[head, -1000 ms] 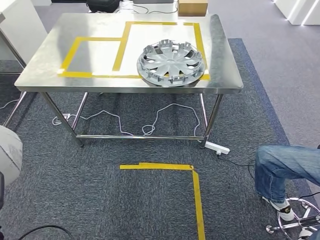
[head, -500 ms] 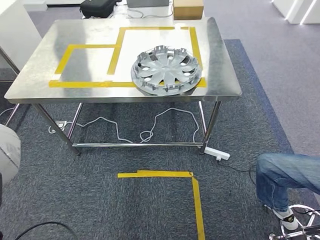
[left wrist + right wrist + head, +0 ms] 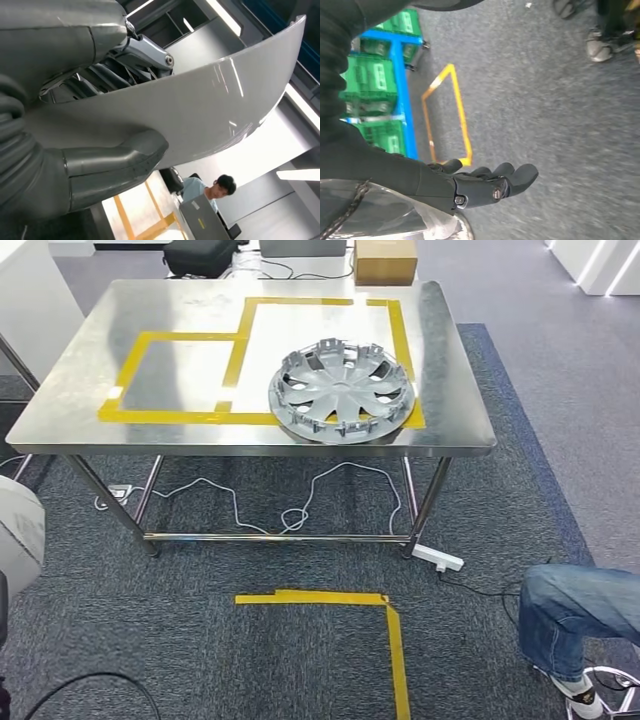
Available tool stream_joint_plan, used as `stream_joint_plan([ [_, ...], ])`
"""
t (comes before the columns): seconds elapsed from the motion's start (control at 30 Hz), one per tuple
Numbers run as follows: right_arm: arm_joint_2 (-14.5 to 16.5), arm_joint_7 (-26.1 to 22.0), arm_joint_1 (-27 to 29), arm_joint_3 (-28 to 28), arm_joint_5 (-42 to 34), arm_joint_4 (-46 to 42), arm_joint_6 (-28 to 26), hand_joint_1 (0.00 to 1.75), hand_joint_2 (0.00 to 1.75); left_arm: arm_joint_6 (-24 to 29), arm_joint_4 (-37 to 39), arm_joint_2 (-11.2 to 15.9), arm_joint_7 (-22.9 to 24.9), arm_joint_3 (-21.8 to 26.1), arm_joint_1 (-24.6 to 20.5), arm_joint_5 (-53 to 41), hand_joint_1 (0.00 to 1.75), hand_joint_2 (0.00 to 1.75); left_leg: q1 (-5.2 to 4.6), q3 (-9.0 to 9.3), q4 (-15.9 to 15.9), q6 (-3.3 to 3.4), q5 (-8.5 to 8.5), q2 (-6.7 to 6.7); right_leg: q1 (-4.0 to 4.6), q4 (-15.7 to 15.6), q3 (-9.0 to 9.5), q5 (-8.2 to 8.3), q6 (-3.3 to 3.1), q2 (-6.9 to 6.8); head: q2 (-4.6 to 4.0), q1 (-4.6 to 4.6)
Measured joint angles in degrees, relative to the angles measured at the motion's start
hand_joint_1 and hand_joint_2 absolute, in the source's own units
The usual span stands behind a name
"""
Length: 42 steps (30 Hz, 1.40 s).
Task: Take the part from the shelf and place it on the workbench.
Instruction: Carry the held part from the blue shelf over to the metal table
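Observation:
My left hand grips a glossy grey curved part, with the thumb on one face and the darker fingers on the other. In the head view the part's pale rounded edge pokes in at the left edge. The steel workbench stands ahead, marked with yellow tape rectangles. A silver wheel cover lies on its right half. My right hand hangs over the carpet, fingers stretched out, holding nothing.
A person's jeans leg and a stool base are at the lower right. Cables and a power strip lie under the bench. Yellow floor tape lies in front. Green crates sit on a blue shelf behind me.
The whole head picture has shifted: the camera moved, and the workbench now sits lower and a little to the right in it. The wheel cover keeps its place on the bench.

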Motion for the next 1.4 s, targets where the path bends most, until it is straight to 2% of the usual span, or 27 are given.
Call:
stream_joint_plan([
  [0.03, 0.0, -0.1, 0.0, 0.0, 0.0, 0.0, 0.0, 0.00, 1.75, 0.0, 0.0, 0.0, 0.1, -0.1, -0.1, 0.0, 1.75, 1.75, -0.04, 0.19, 0.2, -0.41, 0.00, 0.00, 0.11, -0.2, 0.14, -0.45, -0.46, 0.01, 0.00, -0.02],
  [0.13, 0.0, -0.2, 0.2, 0.0, 0.1, 0.0, 0.0, 0.00, 1.75, 0.2, 0.1, 0.3, 0.2, -0.6, -0.5, 0.0, 1.75, 1.75, 0.04, -0.04, 2.5, -1.31, -0.10, 0.06, -0.19, -0.8, 1.74, 0.03, -1.47, 0.07, 0.00, -0.07],
  [0.2, 0.0, -0.2, 0.1, 0.0, 0.1, 0.0, 0.0, 0.00, 1.75, 0.2, 0.2, 0.6, 0.3, -0.8, -1.0, -0.1, 1.75, 1.75, 0.20, -2.73, 7.7, -1.82, -1.90, 0.15, -0.35, -0.9, 2.74, -0.30, -1.86, 0.05, 0.00, -0.20],
  [0.27, 0.0, -0.3, 0.1, 0.0, 0.2, 0.0, 0.0, 0.00, 1.75, 0.3, 0.4, 0.8, 0.6, -1.2, -1.4, -0.4, 1.75, 1.75, 0.33, -6.62, 13.9, -2.32, -4.95, 0.18, -0.36, -0.9, 3.27, -0.91, -2.07, 0.09, 0.00, -0.27],
  [0.3, 0.0, -0.3, 0.1, 0.0, 0.2, 0.0, 0.0, 0.00, 1.75, 0.3, 0.6, 1.0, 0.8, -1.5, -1.6, -0.6, 1.75, 1.75, 0.37, -7.93, 15.4, -2.48, -5.77, 0.19, -0.35, -0.9, 3.64, -1.26, -2.07, 0.11, 0.00, -0.26],
  [0.33, 0.0, -0.3, 0.1, 0.0, 0.3, 0.0, 0.1, 0.00, 1.75, 0.3, 0.7, 1.1, 1.0, -1.8, -1.7, -0.8, 1.75, 1.75, 0.38, -8.41, 15.1, -2.52, -5.32, 0.20, -0.35, -0.9, 4.11, -1.62, -2.03, 0.14, 0.00, -0.26],
  [0.37, 0.0, -0.3, 0.1, -0.1, 0.3, 0.0, 0.1, 0.00, 1.75, 0.3, 0.8, 1.2, 1.1, -2.1, -1.9, -1.0, 1.75, 1.75, 0.40, -7.99, 13.0, -2.48, -3.48, 0.20, -0.35, -0.9, 4.67, -2.02, -1.96, 0.16, 0.00, -0.26],
  [0.43, 0.0, -0.3, 0.2, -0.1, 0.4, 0.0, 0.1, 0.00, 1.75, 0.4, 1.0, 1.4, 1.4, -2.6, -2.2, -1.2, 1.75, 1.75, 0.32, -6.02, 6.2, -2.08, 1.31, 0.25, -0.32, -0.9, 5.66, -2.81, -1.66, 0.20, 0.00, -0.23],
  [0.5, 0.0, -0.3, 0.1, -0.1, 0.5, 0.0, 0.2, 0.00, 1.75, 0.4, 1.3, 1.6, 1.6, -3.1, -2.5, -1.4, 1.75, 1.75, 0.02, -4.99, 1.9, -1.39, 2.38, 0.31, -0.22, -1.0, 5.87, -3.45, -1.07, 0.22, 0.00, -0.25],
  [0.57, 0.0, -0.3, 0.1, -0.1, 0.8, 0.0, 0.3, 0.00, 1.75, 0.5, 1.6, 1.7, 1.7, -3.6, -2.9, -1.6, 1.75, 1.75, -0.13, -4.72, 1.1, -0.46, 2.03, 0.24, -0.10, -0.7, 6.12, -3.56, -0.15, 0.15, 0.00, -0.26],
  [0.63, 0.0, -0.2, 0.0, -0.1, 1.1, 0.0, 0.4, 0.00, 1.75, 0.5, 1.8, 1.9, 1.8, -4.2, -3.7, -1.8, 1.75, 1.75, 0.07, -3.78, 0.6, 0.39, 2.73, 0.19, -0.10, 0.7, 6.04, -3.87, 0.61, 0.08, 0.00, -0.14],
  [0.67, 0.0, -0.1, -0.1, -0.1, 1.2, 0.0, 0.4, 0.00, 1.75, 0.5, 1.9, 1.9, 1.8, -4.5, -4.3, -1.8, 1.75, 1.75, 0.17, -3.26, 0.5, 0.71, 2.63, 0.20, -0.13, 2.4, 5.16, -4.53, 0.79, 0.08, 0.00, -0.02],
  [0.7, 0.0, -0.1, -0.2, 0.0, 1.2, 0.0, 0.4, 0.00, 1.75, 0.5, 2.0, 2.0, 1.9, -4.8, -5.0, -1.9, 1.75, 1.75, 0.21, -2.96, 0.4, 0.95, 2.43, 0.22, -0.15, 5.2, 3.43, -5.65, 0.94, 0.09, 0.00, 0.09],
  [0.77, 0.0, -0.3, -0.4, 0.0, 1.3, 0.0, 0.5, 0.00, 1.75, 0.5, 2.2, 2.3, 2.1, -5.4, -6.2, -1.8, 1.75, 1.75, 0.14, -2.61, 0.4, 1.25, 1.88, 0.20, -0.14, 12.0, -1.24, -8.30, 1.12, 0.10, 0.00, 0.26],
  [0.8, 0.0, -0.4, -0.4, 0.0, 1.4, 0.0, 0.5, 0.00, 1.75, 0.5, 2.4, 2.4, 2.3, -5.6, -6.7, -1.8, 1.75, 1.75, 0.08, -2.35, 0.4, 1.30, 1.55, 0.16, -0.14, 14.2, -3.26, -8.83, 1.22, 0.10, 0.00, 0.26],
  [0.83, 0.0, -0.3, -0.3, 0.0, 1.5, 0.0, 0.5, 0.00, 1.75, 0.5, 2.5, 2.5, 2.5, -5.9, -7.1, -1.8, 1.75, 1.75, 0.02, -1.98, 0.4, 1.31, 1.19, 0.11, -0.12, 14.6, -4.37, -8.27, 1.23, 0.11, 0.00, 0.27],
  [0.87, 0.0, -0.2, -0.2, 0.0, 1.6, 0.0, 0.5, 0.00, 1.75, 0.5, 2.7, 2.7, 2.7, -6.1, -7.6, -1.8, 1.75, 1.75, -0.03, -1.45, 0.4, 1.28, 0.78, 0.07, -0.08, 13.0, -4.42, -6.45, 1.14, 0.10, 0.00, 0.28],
  [0.93, -0.1, -0.1, -0.1, 0.0, 1.8, 0.0, 0.6, 0.00, 1.75, 0.5, 3.0, 3.0, 3.0, -6.7, -8.7, -1.7, 1.75, 1.75, -0.08, -0.19, 0.4, 1.08, -0.18, 0.02, 0.13, 6.2, -2.53, -1.40, 0.59, 0.08, 0.00, 0.25],
  [1.0, -0.2, -0.2, -0.2, 0.0, 1.9, 0.0, 0.7, 0.00, 1.75, 0.5, 3.4, 3.3, 3.5, -7.4, -10.2, -1.7, 1.75, 1.75, -0.08, 0.53, 0.3, 0.55, -1.02, 0.01, 0.55, 1.4, -1.05, -0.07, -0.22, -0.04, 0.00, 0.20],
  [1.07, -0.3, -0.5, -0.2, 0.1, 2.0, 0.0, 0.7, 0.00, 1.75, 0.5, 3.9, 3.6, 3.8, -8.1, -11.3, -1.7, 1.75, 1.75, -0.08, 1.06, 0.5, -0.23, -1.20, 0.05, 0.86, 0.3, -0.50, -0.69, -1.15, -0.08, 0.00, 0.14],
  [1.13, -0.4, -0.4, -0.1, 0.1, 2.1, 0.0, 0.8, 0.00, 1.75, 0.5, 4.3, 3.9, 4.1, -8.7, -12.2, -1.7, 1.75, 1.75, -0.06, 1.47, 1.6, -0.84, -1.26, 0.14, 0.61, -0.5, 1.11, -0.12, -1.96, 0.00, 0.01, 0.04],
  [1.17, -0.4, -0.3, -0.1, 0.1, 2.2, 0.0, 0.8, 0.00, 1.75, 0.5, 4.5, 4.0, 4.2, -9.0, -12.7, -1.7, 1.75, 1.75, -0.02, 1.04, 3.0, -1.11, -1.72, 0.17, 0.41, -0.8, 2.01, -0.24, -2.24, 0.00, 0.01, -0.04],
  [1.23, -0.4, -0.3, -0.3, 0.2, 2.2, 0.0, 0.8, 0.00, 1.75, 0.4, 4.8, 4.3, 4.3, -9.4, -13.7, -1.6, 1.75, 1.75, 0.19, -1.77, 8.3, -1.72, -4.10, 0.22, 0.22, -1.2, 3.33, -0.74, -2.52, 0.09, 0.00, -0.19],
  [1.3, -0.4, -0.5, -0.4, 0.2, 2.2, 0.0, 0.8, 0.00, 1.75, 0.4, 5.1, 4.5, 4.5, -9.7, -14.1, -1.6, 1.75, 1.75, 0.40, -5.74, 13.8, -2.17, -6.61, 0.22, 0.20, -1.2, 4.24, -1.60, -2.54, 0.27, 0.00, -0.23],
  [1.33, -0.4, -0.5, -0.3, 0.2, 2.2, 0.0, 0.8, 0.00, 1.75, 0.3, 5.3, 4.6, 4.6, -9.9, -14.1, -1.7, 1.75, 1.75, 0.44, -7.03, 14.8, -2.25, -6.65, 0.22, 0.20, -1.2, 4.82, -2.10, -2.49, 0.36, 0.00, -0.23],
  [1.37, -0.4, -0.4, -0.2, 0.2, 2.2, 0.0, 0.8, 0.00, 1.75, 0.3, 5.6, 4.7, 4.8, -10.1, -14.3, -1.9, 1.75, 1.75, 0.44, -7.47, 13.8, -2.24, -5.35, 0.23, 0.20, -1.2, 5.55, -2.65, -2.43, 0.42, 0.00, -0.24],
  [1.4, -0.4, -0.2, -0.2, 0.2, 2.2, 0.0, 0.8, 0.00, 1.75, 0.4, 5.7, 4.9, 5.0, -10.3, -14.4, -2.1, 1.75, 1.75, 0.42, -7.17, 11.0, -2.10, -2.85, 0.23, 0.20, -1.2, 6.36, -3.24, -2.35, 0.45, 0.00, -0.22],
])
